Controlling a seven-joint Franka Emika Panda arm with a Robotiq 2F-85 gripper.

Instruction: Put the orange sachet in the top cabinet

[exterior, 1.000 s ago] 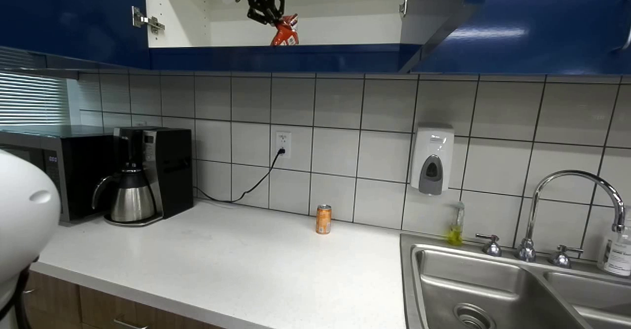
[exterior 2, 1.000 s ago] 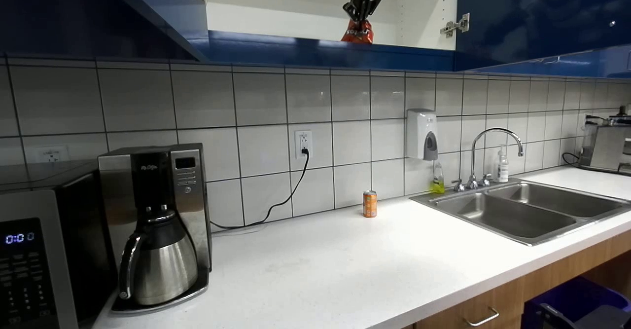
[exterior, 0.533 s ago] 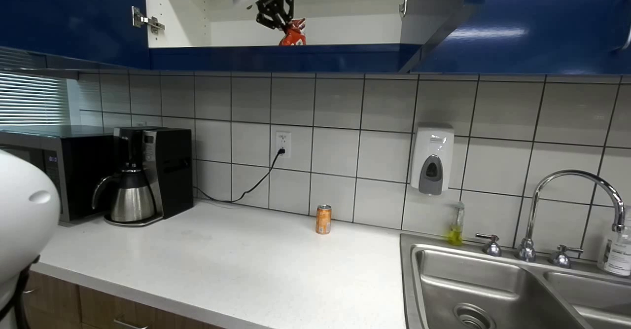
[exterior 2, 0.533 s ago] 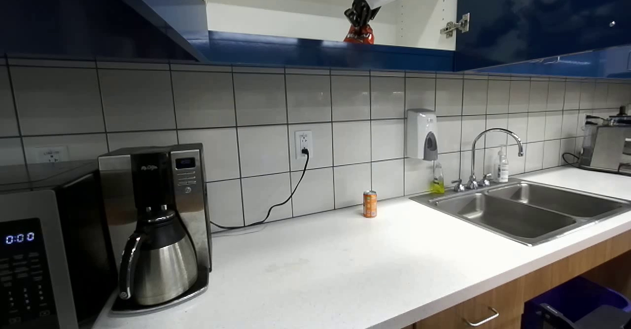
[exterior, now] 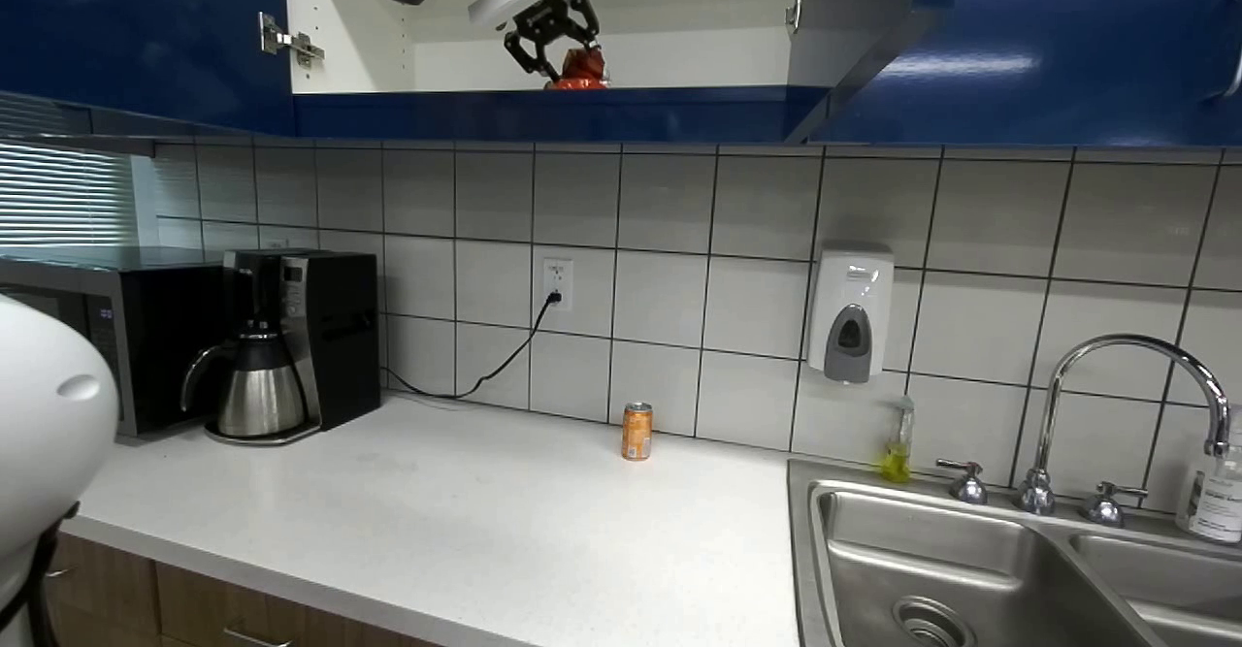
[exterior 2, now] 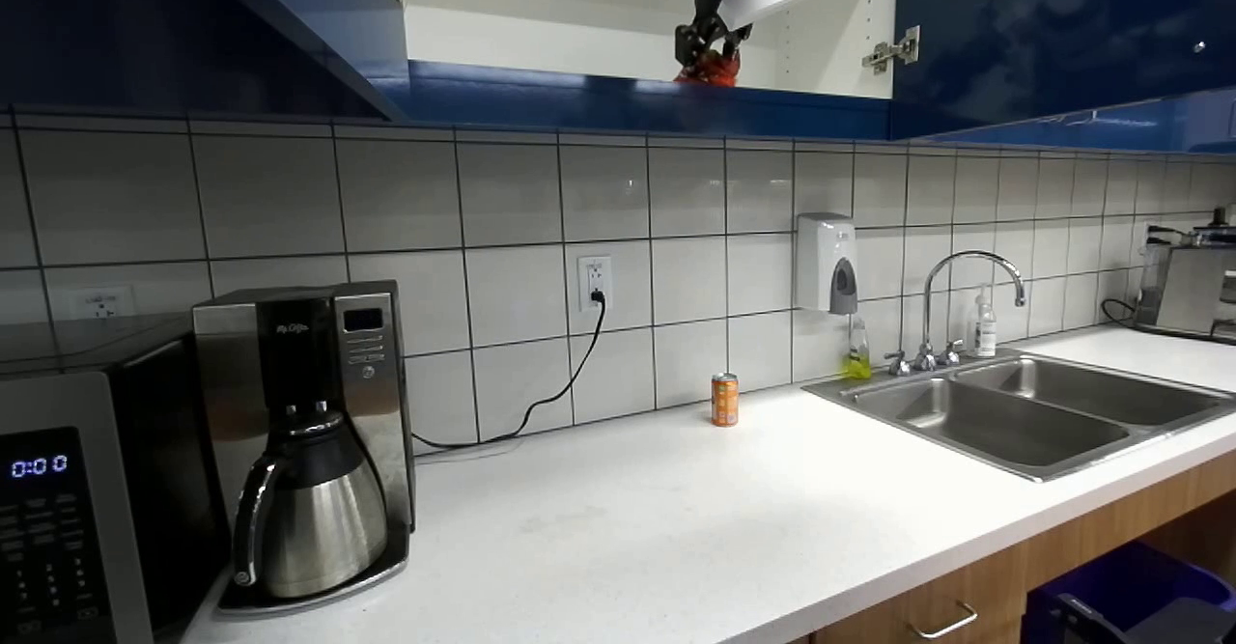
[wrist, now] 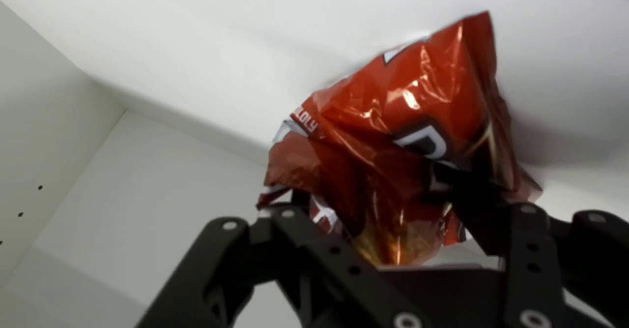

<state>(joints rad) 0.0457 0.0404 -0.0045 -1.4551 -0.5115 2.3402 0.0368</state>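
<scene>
The orange sachet [wrist: 393, 106], glossy, red-orange and crumpled, is inside the top cabinet [exterior: 699, 60], against its pale floor in the wrist view. In both exterior views the blue front edge hides its lower part, leaving the sachet's top [exterior: 584, 67] visible. My gripper [exterior: 572, 60] reaches down into the cabinet with its jaws spread apart. The sachet lies between and beyond the black fingers [wrist: 476, 210]; its near end bulges toward the palm. Whether the fingers still touch the wrapper I cannot tell.
Cabinet doors stand swung out on both sides, one door [exterior: 864, 36] close to the opening. A blue lip [exterior 2: 637, 103] runs along the cabinet's bottom front. Below, an orange can [exterior 2: 724, 400], a coffee maker [exterior 2: 309, 441] and a sink [exterior: 931, 569] occupy the counter.
The jaws have gone from shut on the sachet to spread apart. The gripper has come down somewhat, and the sachet has sunk lower behind the cabinet's front edge.
</scene>
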